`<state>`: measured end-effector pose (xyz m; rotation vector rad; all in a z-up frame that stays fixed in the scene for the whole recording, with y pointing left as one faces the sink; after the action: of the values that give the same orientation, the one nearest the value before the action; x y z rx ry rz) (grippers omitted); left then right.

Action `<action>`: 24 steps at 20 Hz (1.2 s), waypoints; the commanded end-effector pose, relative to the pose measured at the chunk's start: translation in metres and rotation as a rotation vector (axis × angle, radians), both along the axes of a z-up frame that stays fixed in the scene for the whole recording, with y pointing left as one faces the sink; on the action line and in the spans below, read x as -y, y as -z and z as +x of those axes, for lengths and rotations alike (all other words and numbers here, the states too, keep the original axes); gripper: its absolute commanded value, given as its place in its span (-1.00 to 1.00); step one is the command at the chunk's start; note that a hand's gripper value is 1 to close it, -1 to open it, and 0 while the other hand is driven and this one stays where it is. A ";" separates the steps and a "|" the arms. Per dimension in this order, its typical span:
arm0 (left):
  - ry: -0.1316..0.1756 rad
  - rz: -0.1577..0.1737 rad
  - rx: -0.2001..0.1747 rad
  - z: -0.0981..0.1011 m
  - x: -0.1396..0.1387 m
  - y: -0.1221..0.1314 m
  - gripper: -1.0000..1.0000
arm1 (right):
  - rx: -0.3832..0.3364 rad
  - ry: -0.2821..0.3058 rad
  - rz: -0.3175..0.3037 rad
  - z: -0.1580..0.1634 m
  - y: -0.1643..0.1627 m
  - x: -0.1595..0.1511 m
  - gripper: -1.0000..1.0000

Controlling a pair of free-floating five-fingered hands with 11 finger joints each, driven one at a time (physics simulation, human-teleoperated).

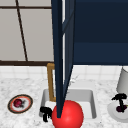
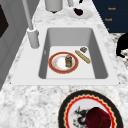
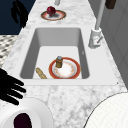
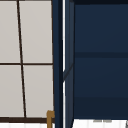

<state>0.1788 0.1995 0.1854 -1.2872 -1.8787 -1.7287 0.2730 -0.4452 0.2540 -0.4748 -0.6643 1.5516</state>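
Observation:
My left hand (image 1: 45, 113) hangs at the sink's front left corner, fingers relaxed and pointing down, holding nothing; it also shows off the counter's front edge in the left side view (image 2: 122, 46) and the right side view (image 3: 17, 12). Beside it is a large red ball (image 1: 68, 115). My right hand (image 1: 120, 98) hovers with straight, spread fingers over a white plate (image 1: 113, 111) that carries a dark fruit (image 1: 121, 108). From the right, that hand (image 3: 10, 87) is above the plate's far edge.
The sink (image 2: 100, 60) holds a red-rimmed plate (image 2: 53, 68) with a small jar (image 2: 68, 60), a breadstick (image 2: 82, 56) and a small brown piece (image 2: 83, 49). A patterned plate (image 1: 11, 106) with a red fruit (image 1: 18, 102) lies left. An open dark-blue cabinet door (image 1: 60, 57) hangs over the sink. The faucet (image 2: 32, 35) stands behind.

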 end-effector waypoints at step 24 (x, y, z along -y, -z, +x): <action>0.000 0.000 0.000 0.000 0.000 0.000 0.00 | 0.200 -0.077 -0.019 0.055 0.141 0.083 -1.00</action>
<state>0.1788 0.1995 0.1854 -1.2872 -1.8787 -1.7287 0.3286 -0.5276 0.1285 -0.5902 -0.7802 1.5381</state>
